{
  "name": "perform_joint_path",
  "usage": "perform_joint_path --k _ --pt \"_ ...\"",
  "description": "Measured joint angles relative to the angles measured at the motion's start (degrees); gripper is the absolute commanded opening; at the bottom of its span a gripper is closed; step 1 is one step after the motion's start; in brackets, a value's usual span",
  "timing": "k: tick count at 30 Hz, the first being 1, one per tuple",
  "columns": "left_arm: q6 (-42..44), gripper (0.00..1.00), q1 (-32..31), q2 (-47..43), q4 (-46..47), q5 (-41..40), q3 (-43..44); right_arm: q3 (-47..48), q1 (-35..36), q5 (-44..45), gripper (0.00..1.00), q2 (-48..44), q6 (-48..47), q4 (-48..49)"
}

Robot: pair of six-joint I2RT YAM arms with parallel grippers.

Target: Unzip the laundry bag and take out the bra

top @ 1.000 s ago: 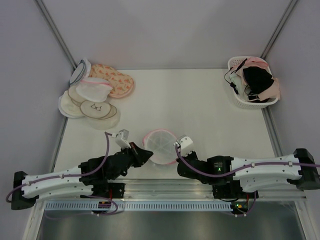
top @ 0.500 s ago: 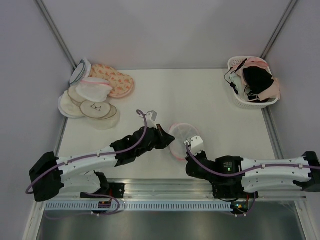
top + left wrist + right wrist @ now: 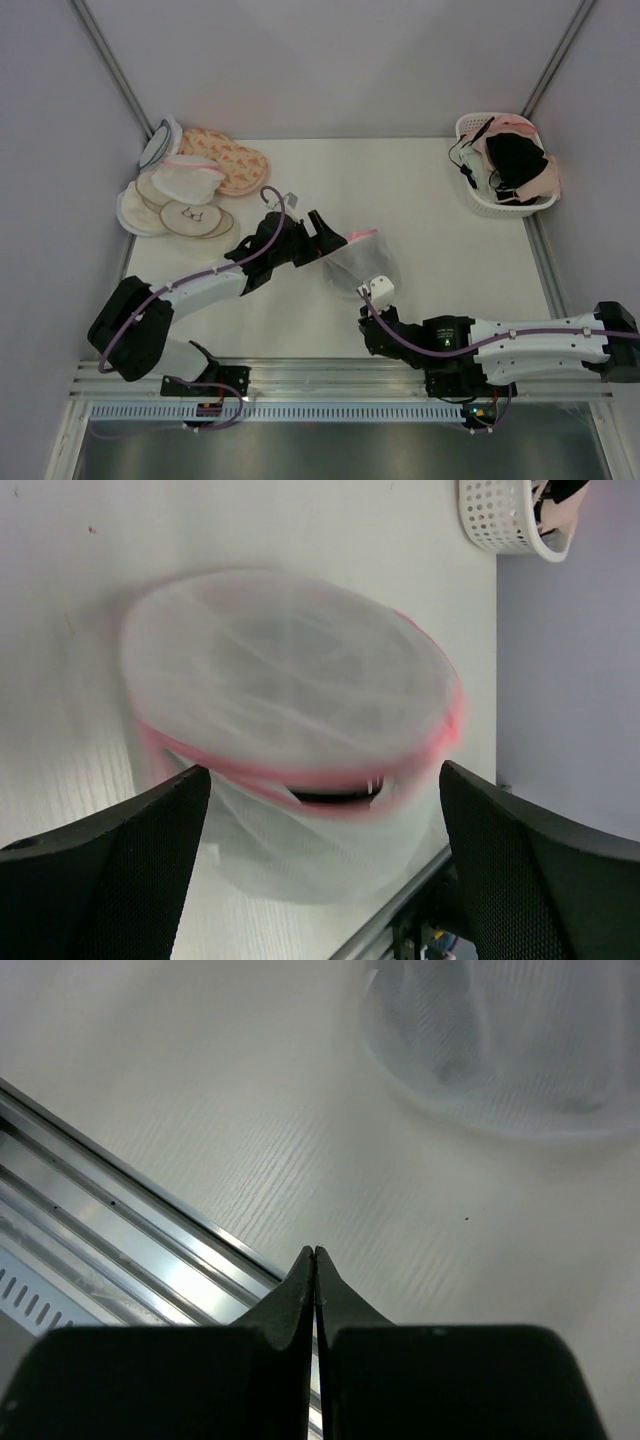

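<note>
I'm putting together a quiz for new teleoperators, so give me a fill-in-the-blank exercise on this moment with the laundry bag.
1. The left gripper faces the laundry bag with its jaws ___.
2. The right gripper is ___ and holds nothing.
3. The bag's zipper trim is ___ in colour.
4. The white basket stands at the far ___ corner of the table.
Missing words: open; shut; pink; right.

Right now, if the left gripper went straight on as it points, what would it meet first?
The laundry bag, dead ahead between the left gripper's open fingers; how near is hard to judge.
</note>
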Motion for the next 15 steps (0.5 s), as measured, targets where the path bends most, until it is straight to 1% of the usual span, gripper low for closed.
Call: perform_joint_path --k 2,9,12,15 --pt "-0.98 0.99 -0.5 -3.02 -0.22 0.11 -1.99 -0.46 0.0 -0.11 0.0 0.35 -0.15 1.42" --pt "-5.44 0.99 -3.69 -18.43 -2.38 0.02 -11.15 -0.76 0.0 0.74 0.0 1.33 -0.35 4.74" --pt "-8.22 1.0 -3.78 -26.51 -5.38 -1.79 -15.13 -0.76 0.0 2.84 0.0 1.31 0.17 4.87" --pt "-11.78 1.0 -3.8 -34.56 -5.86 -4.5 -19.17 -0.76 -0.2 5.9 0.0 1.27 0.59 4.83"
